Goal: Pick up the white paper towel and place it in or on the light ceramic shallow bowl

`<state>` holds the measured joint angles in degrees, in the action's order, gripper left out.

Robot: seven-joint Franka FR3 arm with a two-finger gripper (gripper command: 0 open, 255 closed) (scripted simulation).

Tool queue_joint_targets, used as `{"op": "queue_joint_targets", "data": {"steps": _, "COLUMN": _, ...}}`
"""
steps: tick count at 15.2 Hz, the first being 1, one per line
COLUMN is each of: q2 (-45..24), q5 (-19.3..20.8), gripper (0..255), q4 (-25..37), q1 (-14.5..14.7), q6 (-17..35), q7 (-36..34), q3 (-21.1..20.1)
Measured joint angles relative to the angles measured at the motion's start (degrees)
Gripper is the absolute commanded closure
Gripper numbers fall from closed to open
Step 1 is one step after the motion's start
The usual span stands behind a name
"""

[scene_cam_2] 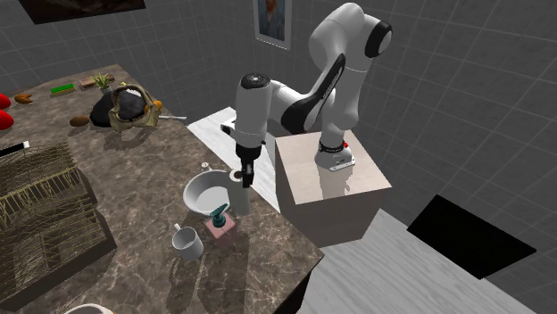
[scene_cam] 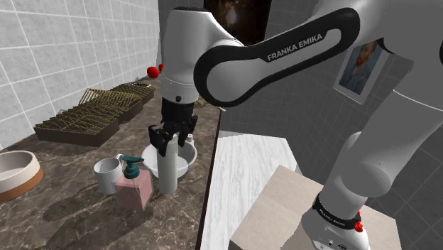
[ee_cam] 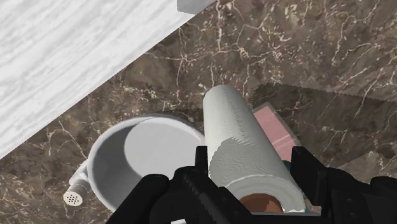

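Wrist view: the paper towel [ee_cam: 235, 127], a white roll with a brown core, sits between the two black fingers [ee_cam: 306, 173] of the gripper [ee_cam: 252, 156], close to the roll's upper end.
Fingers: narrowed onto the roll, one against each side. No gap shows, so I judge that they are holding it.
Roll's place: upright on the dark marbled tabletop [scene_cam: 71, 213], just beside the bowl [scene_cam: 186, 165] on the side toward the stand.
Roll's foot: in the shoulder view it seems to rest on the tabletop or only barely above it; the angle is too poor to say which.
Bowl: pale and shallow, with nothing inside. A small shaker [ee_cam: 75, 196] lies by its outer wall.
Neighbours: a pink soap dispenser [scene_cam: 133, 188] stands near the roll, and a white mug [scene_cam: 106, 175] is just past it.
Done: the approach is complete and, by the look of it, so is the grasp.
Left: lift the roll clear of the tabletop, carry it the short way sideways over the rim, set it in or on the bowl, then let go.
Progress: roughly the early middle of the task, since the roll is not yet in the bowl.
Watch for: a tall roll gripped near its top may swing once lifted. If set upright, it could also tip on the bowl's curved floor.
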<state>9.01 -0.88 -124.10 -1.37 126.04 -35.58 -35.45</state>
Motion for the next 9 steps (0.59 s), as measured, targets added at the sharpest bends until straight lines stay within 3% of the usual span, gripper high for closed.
{"op": "queue_joint_targets", "data": {"steps": 9, "q2": 2.2, "q5": -1.4, "gripper": 255, "q4": 5.1, "q1": 0.1, "q6": -7.0, "q7": 1.4, "q3": 0.9}}
